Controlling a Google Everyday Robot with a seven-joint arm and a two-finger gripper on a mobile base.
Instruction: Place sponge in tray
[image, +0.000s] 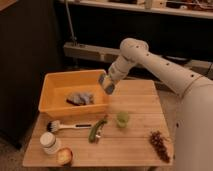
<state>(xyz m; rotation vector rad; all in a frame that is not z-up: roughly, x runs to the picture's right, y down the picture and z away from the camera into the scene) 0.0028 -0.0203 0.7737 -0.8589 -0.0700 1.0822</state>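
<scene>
The orange tray (49, 82) stands at the back left of the wooden table (140, 102). A crumpled grey-blue thing (80, 98) lies inside it. My gripper (106, 85) hangs at the end of the white arm, just above the tray's right rim and pointing down and left. A blue-grey and tan shape shows at its tip. I cannot tell whether that is the sponge or part of the gripper. No thing outside the tray is clearly a sponge.
A dish brush (67, 126), a green vegetable (97, 130) and a small green cup-like thing (122, 119) lie in front of the tray. A white bottle (50, 142) and an apple (64, 156) are at the front left, grapes (160, 142) at the front right. A dark shelf stands behind.
</scene>
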